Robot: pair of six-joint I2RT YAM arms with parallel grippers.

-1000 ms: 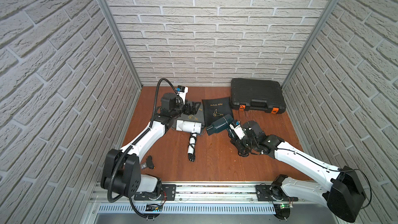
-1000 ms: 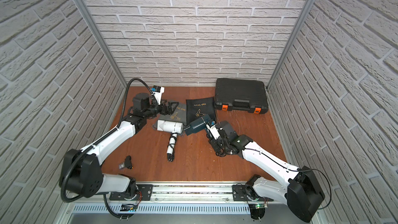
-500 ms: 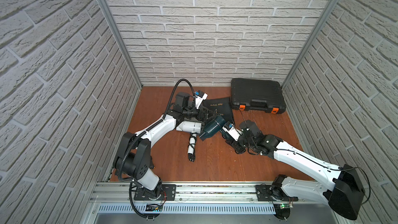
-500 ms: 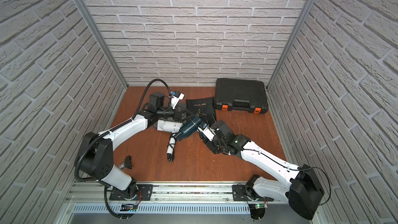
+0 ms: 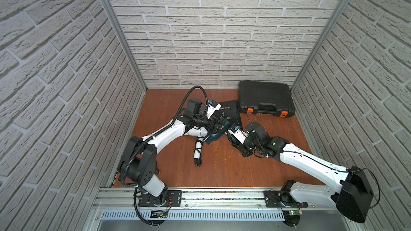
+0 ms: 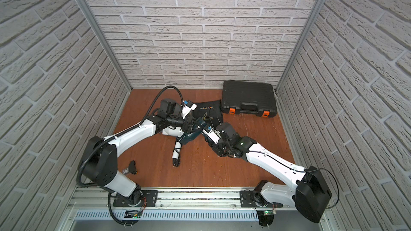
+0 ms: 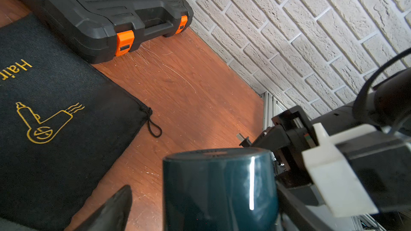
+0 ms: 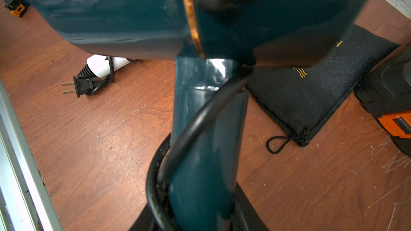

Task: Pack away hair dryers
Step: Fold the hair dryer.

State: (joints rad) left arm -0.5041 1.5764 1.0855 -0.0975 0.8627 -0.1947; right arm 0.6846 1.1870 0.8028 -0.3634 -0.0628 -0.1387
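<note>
My right gripper is shut on the handle of the dark teal hair dryer, which has a black cord looped round it, and holds it off the table. Its barrel sits between the jaws of my left gripper, which is open; a gap shows beside the one visible finger. In both top views the left gripper and right gripper meet at the teal dryer. The white hair dryer lies under my left arm, with its corded handle pointing forward.
A black fabric bag printed "Hair Dryer" lies flat behind the grippers. The black hard case with orange latches stands shut at the back right. A small black and orange part lies front left.
My left arm has swung right from the bags to the teal dryer. My right arm has carried that dryer leftward, so its barrel now sits between the open left jaws.
</note>
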